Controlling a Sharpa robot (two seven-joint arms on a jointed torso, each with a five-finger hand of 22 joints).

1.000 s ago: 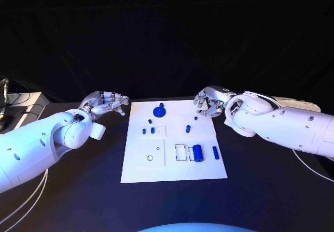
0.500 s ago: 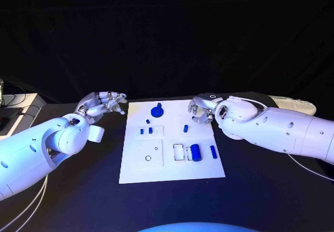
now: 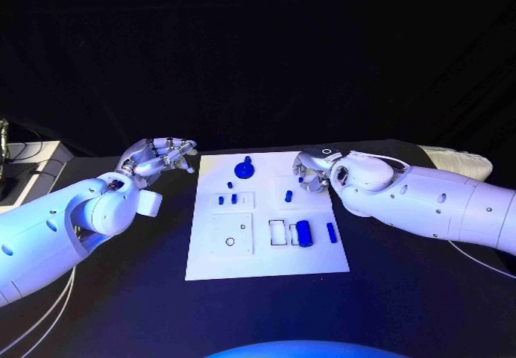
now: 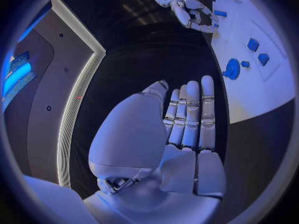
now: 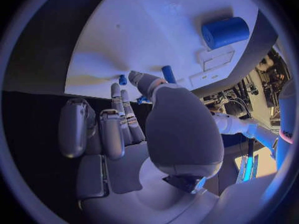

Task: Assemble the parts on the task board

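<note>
While both hands hold nothing, the task board [image 3: 269,253] lies mid-table | left hand [image 3: 159,156], fingers loosely apart, at the board's 10 o'clock | right hand [image 3: 313,168], fingers curled, over its 1 o'clock corner | blue parts [image 3: 304,233] on board

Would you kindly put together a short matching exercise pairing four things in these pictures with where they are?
Things:
1. Left robot hand
2. Right robot hand
3. Blue disc
4. Large blue cylinder

Places:
A. lying on the board's near right part
B. above the table, beyond the board's left edge
C. on the board near its far edge
D. over the board's far right corner

Pairs: 1-B, 2-D, 3-C, 4-A
</note>
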